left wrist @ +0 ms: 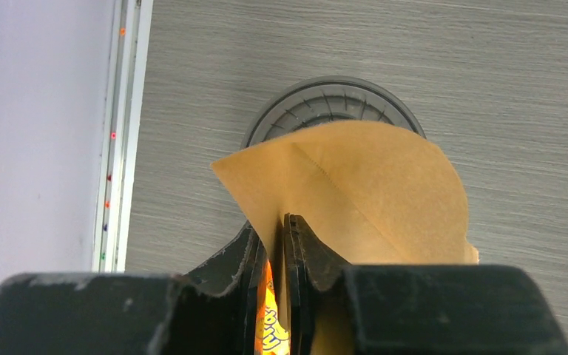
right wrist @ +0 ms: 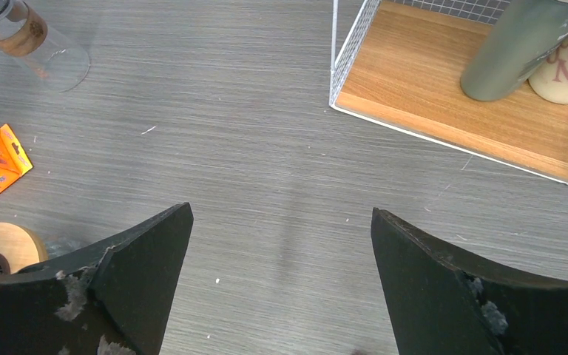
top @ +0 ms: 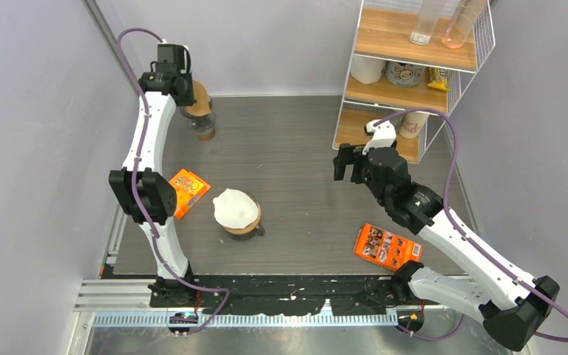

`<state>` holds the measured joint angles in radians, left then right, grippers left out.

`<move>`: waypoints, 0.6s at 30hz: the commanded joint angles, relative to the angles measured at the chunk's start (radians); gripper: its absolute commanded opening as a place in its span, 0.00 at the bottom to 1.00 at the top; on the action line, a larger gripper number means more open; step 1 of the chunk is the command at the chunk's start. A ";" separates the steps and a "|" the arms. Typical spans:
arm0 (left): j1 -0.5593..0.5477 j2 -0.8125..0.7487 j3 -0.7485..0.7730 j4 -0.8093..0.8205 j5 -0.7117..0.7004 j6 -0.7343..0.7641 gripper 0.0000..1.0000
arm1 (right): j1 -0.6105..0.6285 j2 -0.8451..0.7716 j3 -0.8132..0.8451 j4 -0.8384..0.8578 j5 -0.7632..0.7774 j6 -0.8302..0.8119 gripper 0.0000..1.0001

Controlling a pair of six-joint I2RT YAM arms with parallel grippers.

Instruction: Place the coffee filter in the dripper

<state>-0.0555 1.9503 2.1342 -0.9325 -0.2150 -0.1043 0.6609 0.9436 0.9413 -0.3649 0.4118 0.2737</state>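
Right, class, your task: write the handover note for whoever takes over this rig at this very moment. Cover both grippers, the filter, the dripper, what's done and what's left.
Left gripper: jaws nearly closed with a fold of the brown filter between them; gripped or released, cannot tell.
Right gripper: open, empty, hovering near the shelf rack.
The filter stands over the grey ribbed dripper; whether it is seated is unclear.
Done: filter brought to the dripper.
Left: confirm it sits inside, let go, withdraw.
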 commanded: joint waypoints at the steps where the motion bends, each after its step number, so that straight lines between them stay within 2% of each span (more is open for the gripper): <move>1: 0.007 0.015 0.057 -0.033 -0.036 -0.038 0.21 | -0.003 0.004 0.041 0.017 0.035 0.016 0.97; 8: 0.008 -0.001 0.054 -0.026 -0.011 -0.048 0.28 | -0.003 0.020 0.048 0.018 0.036 0.015 0.97; 18: 0.003 -0.101 0.014 0.018 0.009 -0.082 0.50 | -0.003 0.023 0.056 0.018 0.042 0.009 0.97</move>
<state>-0.0559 1.9610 2.1464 -0.9588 -0.2161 -0.1593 0.6609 0.9699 0.9466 -0.3714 0.4255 0.2764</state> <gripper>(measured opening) 0.452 0.973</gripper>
